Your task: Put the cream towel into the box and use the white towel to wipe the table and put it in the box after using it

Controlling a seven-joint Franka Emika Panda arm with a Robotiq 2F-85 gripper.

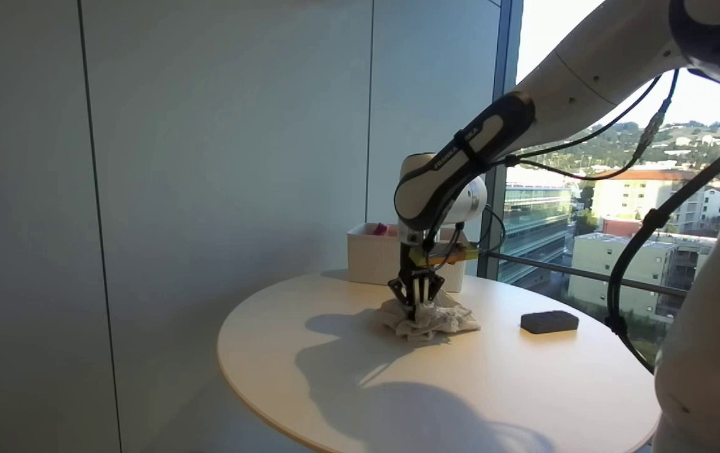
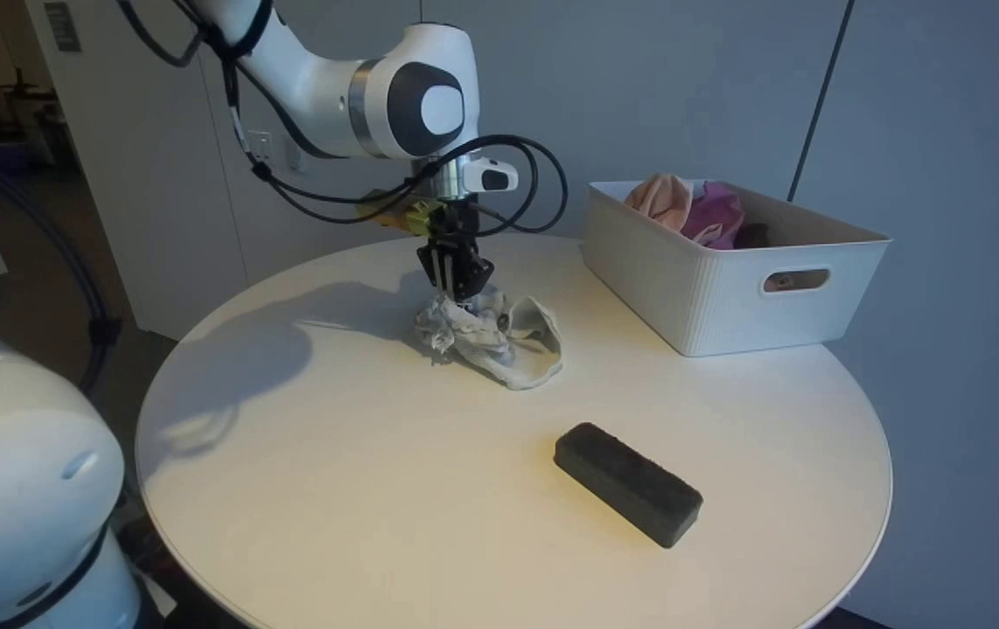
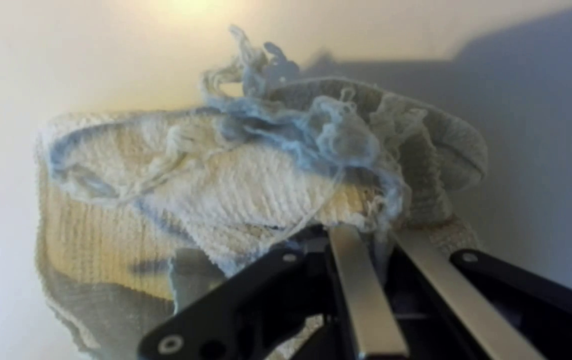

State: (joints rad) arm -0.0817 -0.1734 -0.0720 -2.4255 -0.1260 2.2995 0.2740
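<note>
Left of the white ribbed box (image 2: 731,284) in an exterior view, the hand (image 2: 454,297) points straight down, clamped on a bunched fold of the frayed white towel (image 2: 484,336). The rest of that towel lies crumpled on the round bench (image 2: 334,507), apart from the box. Farther right, a black oblong block (image 2: 626,485) lies in front of the box. Inside the box sit a peach cloth (image 2: 661,199), a purple cloth (image 2: 716,214) just right of it, and a dark item (image 2: 753,236) too shaded to name.
</note>
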